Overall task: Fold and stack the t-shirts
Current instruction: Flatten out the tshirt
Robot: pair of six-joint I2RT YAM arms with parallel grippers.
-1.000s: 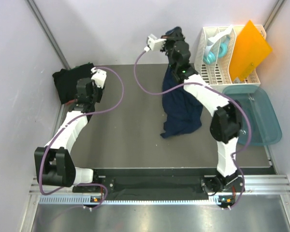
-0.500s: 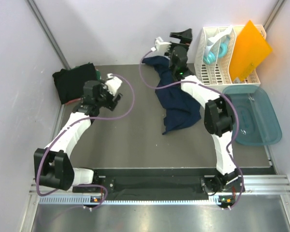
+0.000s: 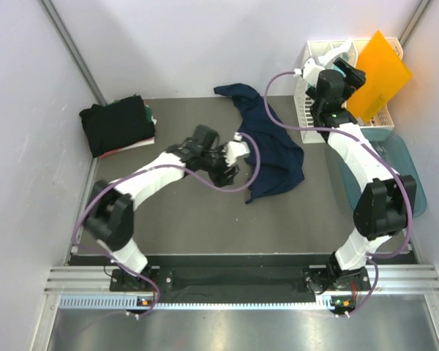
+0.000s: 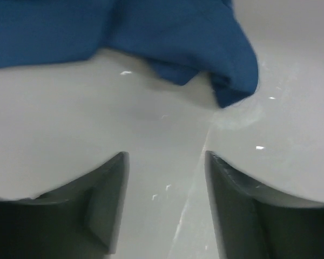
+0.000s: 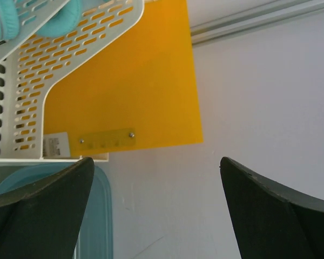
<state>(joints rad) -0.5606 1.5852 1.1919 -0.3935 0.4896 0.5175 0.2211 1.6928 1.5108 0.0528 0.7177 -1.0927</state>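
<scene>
A navy t-shirt [image 3: 274, 150] lies crumpled on the table, stretching from the back middle toward the centre right. In the left wrist view its edge [image 4: 151, 38] lies just beyond my fingers. My left gripper [image 3: 230, 167] hovers low at the shirt's left edge, open [image 4: 164, 178], with only bare table between its fingers. A stack of folded black t-shirts [image 3: 117, 124] rests at the back left corner. My right gripper [image 3: 342, 77] is raised over the rack at the back right, wide open [image 5: 154, 183] and holding nothing.
A white slotted rack [image 3: 318, 95] holding teal rings and an orange board [image 3: 377, 69] stands at the back right. A teal plastic tub [image 3: 395, 175] sits in front of it. Walls close in behind and on both sides.
My right gripper opened and let go of the navy shirt, then swung right over the rack. The shirt dropped onto the table. My left arm moved right from the black stack to the shirt's edge.
</scene>
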